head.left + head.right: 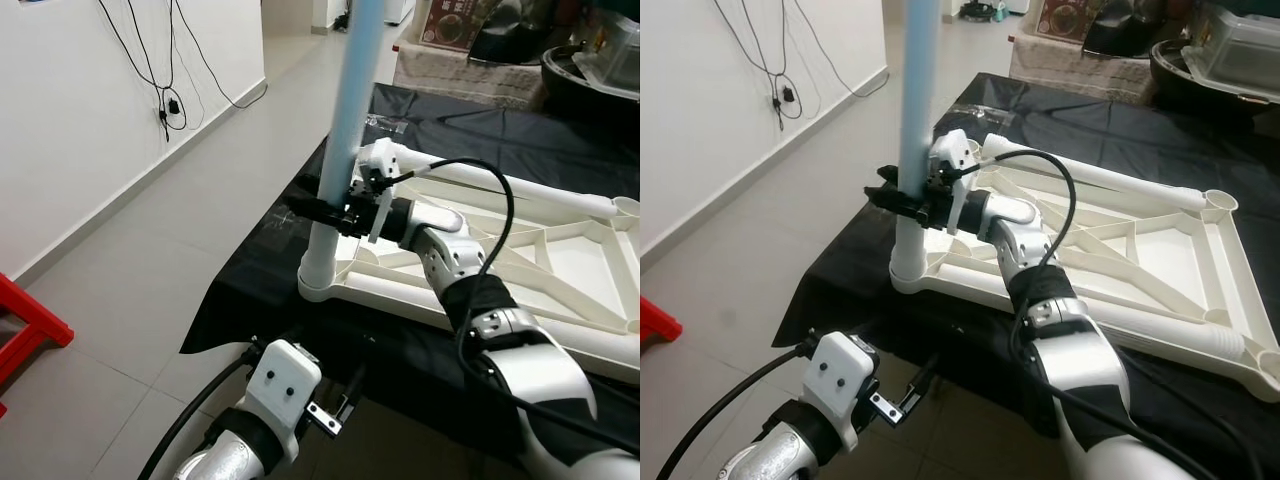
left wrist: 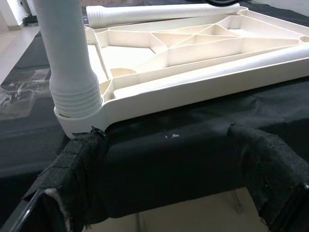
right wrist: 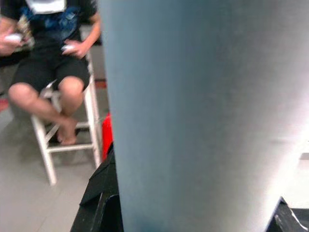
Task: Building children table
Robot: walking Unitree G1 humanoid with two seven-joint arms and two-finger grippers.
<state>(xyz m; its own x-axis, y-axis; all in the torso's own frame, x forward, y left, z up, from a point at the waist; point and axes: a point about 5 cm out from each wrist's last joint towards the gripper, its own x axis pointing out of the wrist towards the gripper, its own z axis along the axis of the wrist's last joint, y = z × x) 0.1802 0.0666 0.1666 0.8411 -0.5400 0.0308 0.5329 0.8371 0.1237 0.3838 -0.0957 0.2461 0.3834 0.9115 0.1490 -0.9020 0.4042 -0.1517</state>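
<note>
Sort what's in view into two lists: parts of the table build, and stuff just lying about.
Part of the job:
- blue table leg, upright in the corner socket
- white tabletop frame, upside down on the black cloth
- right gripper, clamped on the leg

Lying about:
- red stool
- wall cables
- clear plastic wrap

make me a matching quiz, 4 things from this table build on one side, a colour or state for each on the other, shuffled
Things:
1. table leg
2. table frame
3. cloth
4. right gripper

States:
A. black, spread under the work
B. shut around the leg
C. cream, lying upside down
D. light blue, upright in a corner socket

Pairs: 1-D, 2-C, 3-A, 4-B
</note>
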